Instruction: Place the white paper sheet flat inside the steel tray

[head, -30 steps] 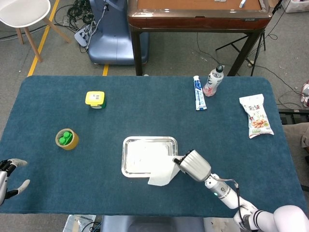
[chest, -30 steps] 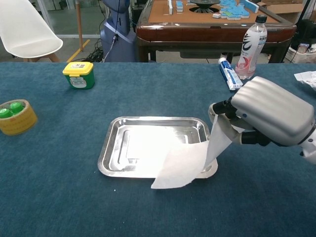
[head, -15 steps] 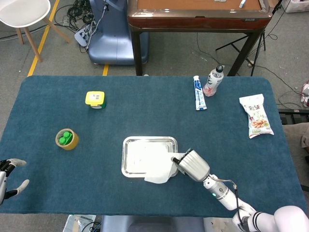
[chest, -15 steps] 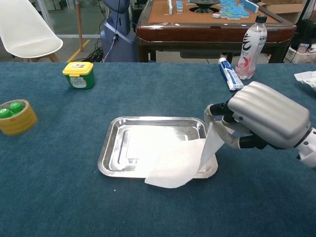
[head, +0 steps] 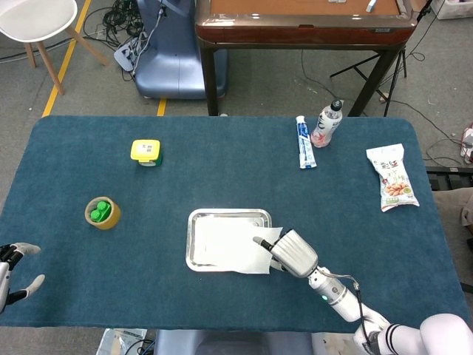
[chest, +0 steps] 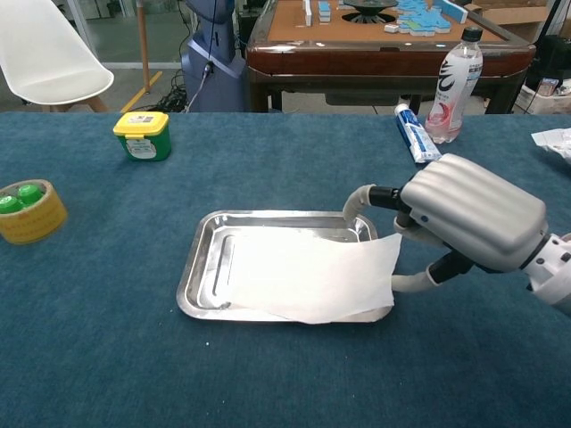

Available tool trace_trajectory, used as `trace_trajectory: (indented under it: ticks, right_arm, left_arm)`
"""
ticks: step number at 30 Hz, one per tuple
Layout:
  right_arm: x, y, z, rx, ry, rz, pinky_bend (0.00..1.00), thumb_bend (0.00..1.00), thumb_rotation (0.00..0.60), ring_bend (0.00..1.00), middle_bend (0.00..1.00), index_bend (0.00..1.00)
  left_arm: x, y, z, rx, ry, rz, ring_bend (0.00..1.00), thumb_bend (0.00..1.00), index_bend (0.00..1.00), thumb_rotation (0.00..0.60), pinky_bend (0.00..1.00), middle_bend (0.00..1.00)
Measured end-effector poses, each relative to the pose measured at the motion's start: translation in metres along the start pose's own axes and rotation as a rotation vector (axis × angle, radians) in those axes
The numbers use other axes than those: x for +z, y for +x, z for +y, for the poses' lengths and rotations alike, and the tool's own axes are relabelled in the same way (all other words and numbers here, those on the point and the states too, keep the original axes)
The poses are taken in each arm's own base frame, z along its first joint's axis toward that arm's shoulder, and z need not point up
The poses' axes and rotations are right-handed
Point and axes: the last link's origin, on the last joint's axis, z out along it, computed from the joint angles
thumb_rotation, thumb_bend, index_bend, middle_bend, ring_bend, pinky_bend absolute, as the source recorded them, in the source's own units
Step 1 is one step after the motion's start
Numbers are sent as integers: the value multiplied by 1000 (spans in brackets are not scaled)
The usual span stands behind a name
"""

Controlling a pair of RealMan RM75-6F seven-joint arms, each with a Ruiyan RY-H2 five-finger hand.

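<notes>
- Paper first: the white paper sheet (chest: 308, 278) lies over the steel tray (chest: 201, 267), mostly inside it, but its right and near edges ride up on the tray's rim and hang slightly past it, so it is not yet fully flat in the well.
- Right hand (chest: 464, 223) sits just beside the tray's right edge with its fingers apart. One finger reaches over the far right corner of the tray and another lies low by the sheet's right edge. It appears released from the sheet, though whether a fingertip touches the paper I cannot tell.
- Left hand (head: 13, 268) hangs still above the near left edge of the worktop (head: 222, 170), fingers spread, holding nothing.
- Risk, as I judge it: when the right hand pulls away, a finger brushing the overhanging edge could drag the light sheet back out over the rim, or curl the corner up again.
- Second risk: pressing down on the edge that bridges the rim could crease the paper instead of seating it.
- Chest view shows the raised right edge and the spread of the fingers, which the head view flattens.
- Head view shows the left hand and the sheet's outline against the tray, both missing or foreshortened in the chest view.
</notes>
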Motion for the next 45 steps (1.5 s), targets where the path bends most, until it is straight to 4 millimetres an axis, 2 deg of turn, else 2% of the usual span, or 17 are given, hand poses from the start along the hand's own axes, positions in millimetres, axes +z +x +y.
trace_trajectory:
  ticks: [11,21,35,45]
  right_arm:
    - [17,-9,-12,16,-2,8,1000,0,600,1000,1000,334]
    - [28,-14,-15,12,-8,16,1000,0,600,1000,1000,334]
    - [45,-18,-11,-12,-16,29,1000,0,600,1000,1000,334]
    - [46,-20,2,-35,-48,18,1000,0,600,1000,1000,334]
  left_arm:
    - [-1,2,-2,-8,3,4,294,189,389,600,455,374]
    - [-1,4,-2,-9,8,11,294,189,389,600,455,374]
    - [-1,5,-3,-12,10,13,294,189,389,600,455,374]
    - [-1,5,-3,-13,11,12,294,191,389,600,455,374]
